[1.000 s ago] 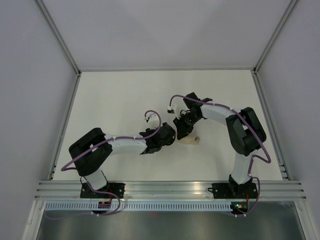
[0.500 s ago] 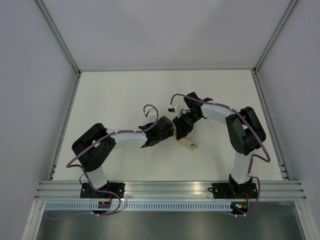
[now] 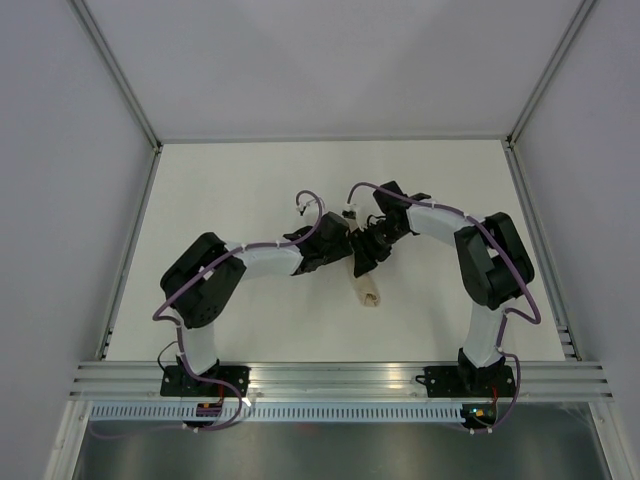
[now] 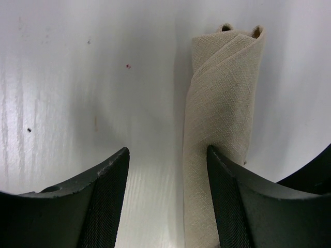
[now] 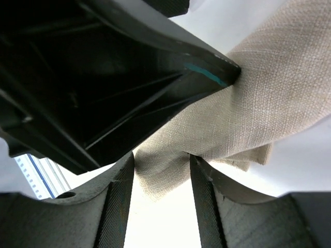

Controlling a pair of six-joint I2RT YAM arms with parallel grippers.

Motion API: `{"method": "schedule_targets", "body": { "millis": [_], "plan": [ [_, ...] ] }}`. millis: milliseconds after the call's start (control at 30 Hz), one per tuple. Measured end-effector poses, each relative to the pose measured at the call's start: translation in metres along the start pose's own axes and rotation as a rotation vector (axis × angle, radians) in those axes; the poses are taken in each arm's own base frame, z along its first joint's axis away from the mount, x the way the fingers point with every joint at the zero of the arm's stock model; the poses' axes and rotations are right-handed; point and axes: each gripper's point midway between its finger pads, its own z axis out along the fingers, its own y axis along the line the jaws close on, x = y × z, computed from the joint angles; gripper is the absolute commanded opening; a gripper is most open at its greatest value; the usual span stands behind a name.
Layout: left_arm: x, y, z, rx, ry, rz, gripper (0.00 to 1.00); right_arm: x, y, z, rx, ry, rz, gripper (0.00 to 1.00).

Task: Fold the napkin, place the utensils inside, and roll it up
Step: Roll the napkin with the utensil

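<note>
**Napkin swung round on the table**

Since a second ago the rolled napkin has turned. It lay crosswise beside the right gripper; it now runs near to far, with its free end pointing toward the arm bases. The left arm has also reached further in, so both grippers now crowd the roll's middle.

Nearest the bases, the roll's free end rests on the table, clear of both arms. The cloth is wound into a tight tube with a diagonal overlap on the outside, and it looks intact.

Further in, the right gripper stands over the roll's middle. Its jaws are part way apart with a corner of cloth between them. Whether they press on the cloth cannot be told from its own camera.

Just beside it, the left gripper is spread wide. The roll lies against the inner face of one finger, bare table fills the rest of the gap, and nothing is clamped.

No utensils show at the roll's end seen by the left wrist camera, so whether they are inside cannot be confirmed.

Judgement: rolling appears complete and the bundle is being set down. The remaining risk is a jaw catching the outer flap on withdrawal and loosening the roll.
</note>
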Motion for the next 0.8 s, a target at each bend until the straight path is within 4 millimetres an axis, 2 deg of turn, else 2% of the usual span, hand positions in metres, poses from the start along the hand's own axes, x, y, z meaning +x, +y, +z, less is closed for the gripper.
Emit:
{"method": "schedule_targets", "body": {
  "millis": [333,500,667,800],
  "plan": [
    [-0.012,-0.026,0.016,0.032,0.006,0.039,0.66,-0.007,-0.02,-0.016,0.018,-0.053,0.086,0.48],
    [-0.017,-0.038,0.02,0.05,0.004,0.047,0.65,-0.006,-0.029,-0.018,0.007,-0.066,0.13,0.28],
    [-0.017,-0.039,0.019,0.055,0.009,0.055,0.65,-0.002,-0.033,-0.021,-0.023,-0.075,0.189,0.19],
    [-0.015,-0.037,0.019,0.047,0.015,0.063,0.66,0.001,-0.038,-0.023,-0.051,-0.082,0.235,0.15]
  ]
}}
